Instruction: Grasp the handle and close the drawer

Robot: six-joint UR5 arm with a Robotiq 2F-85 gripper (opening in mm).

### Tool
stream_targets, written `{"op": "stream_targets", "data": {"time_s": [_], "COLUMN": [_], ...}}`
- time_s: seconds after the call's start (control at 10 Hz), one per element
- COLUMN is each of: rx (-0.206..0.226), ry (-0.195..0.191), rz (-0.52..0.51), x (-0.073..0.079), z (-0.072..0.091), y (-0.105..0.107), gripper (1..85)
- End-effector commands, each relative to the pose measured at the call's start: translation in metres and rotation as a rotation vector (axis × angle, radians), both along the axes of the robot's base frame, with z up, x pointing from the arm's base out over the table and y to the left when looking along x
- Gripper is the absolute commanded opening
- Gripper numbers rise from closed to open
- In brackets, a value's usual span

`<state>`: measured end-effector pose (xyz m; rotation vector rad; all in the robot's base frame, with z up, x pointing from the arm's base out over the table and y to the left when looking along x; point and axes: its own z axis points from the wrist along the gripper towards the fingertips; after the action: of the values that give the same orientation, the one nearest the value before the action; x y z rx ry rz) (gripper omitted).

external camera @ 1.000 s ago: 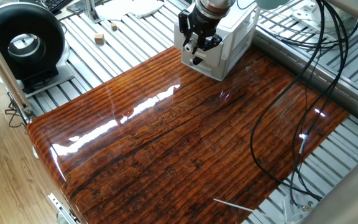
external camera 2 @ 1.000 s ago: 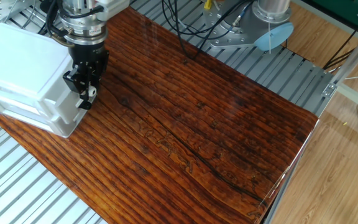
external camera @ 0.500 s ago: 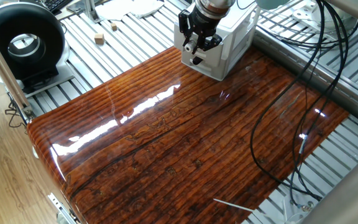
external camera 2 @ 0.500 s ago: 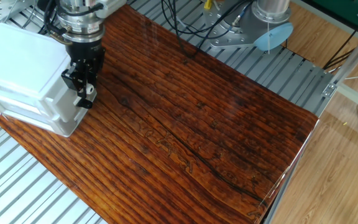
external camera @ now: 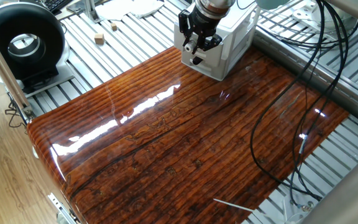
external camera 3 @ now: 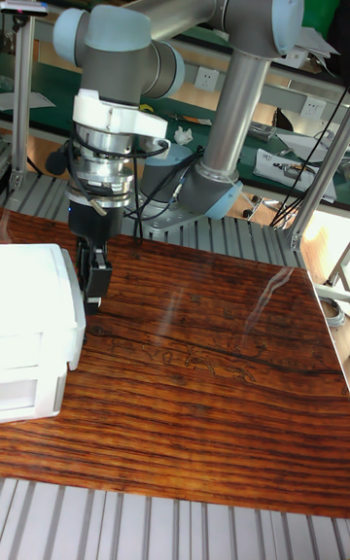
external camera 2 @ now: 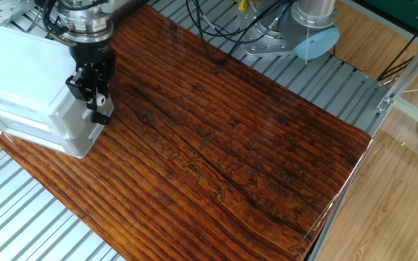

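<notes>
A small white cabinet (external camera: 232, 28) (external camera 2: 24, 72) (external camera 3: 29, 327) stands at the edge of the wooden table top. My gripper (external camera: 195, 42) (external camera 2: 96, 101) (external camera 3: 92, 299) is right against its front, at the upper drawer (external camera: 215, 53). The black fingers (external camera 2: 89, 81) are closed around the small white handle (external camera 2: 101, 102), which shows as a pale spot between them. Just below the fingers, the black knob (external camera: 196, 61) (external camera 2: 102, 119) of the lower drawer sticks out. The gripper hides most of the upper drawer front, which sticks out a little from the cabinet face.
The glossy wooden board (external camera: 185, 143) lies on a slatted metal table. A black round device (external camera: 20, 43) stands at the far left and a small wooden block (external camera: 99, 38) to the right of it. Black cables (external camera: 303, 93) hang over the board's right side. The arm's base (external camera 2: 307, 25) is bolted beyond the board.
In the other fixed view my gripper has moved a little left toward the cabinet, with the handle still held. The one fixed view shows almost no difference.
</notes>
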<state>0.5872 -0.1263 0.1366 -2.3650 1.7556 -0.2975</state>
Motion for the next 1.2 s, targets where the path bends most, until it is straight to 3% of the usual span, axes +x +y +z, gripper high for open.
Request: {"op": "stream_targets", "data": {"time_s": [0.0,0.4,0.5,0.6,0.9,1.1], "rx": [0.003,0.003,0.016,0.015,0.032,0.062], "ry": [-0.008,-0.003,0.02,0.025,0.022,0.04], "rz": [0.007,-0.003,-0.005,-0.006,-0.012,-0.027], "x": [0.002,0.002,-0.001,0.0,0.001,-0.005], "z": [0.002,0.001,0.001,0.002,0.002,0.002], "y": [-0.009,-0.008,-0.001,0.001,0.003,0.009], "gripper": [42.3,43.0,55.3,60.0,65.7,66.0]}}
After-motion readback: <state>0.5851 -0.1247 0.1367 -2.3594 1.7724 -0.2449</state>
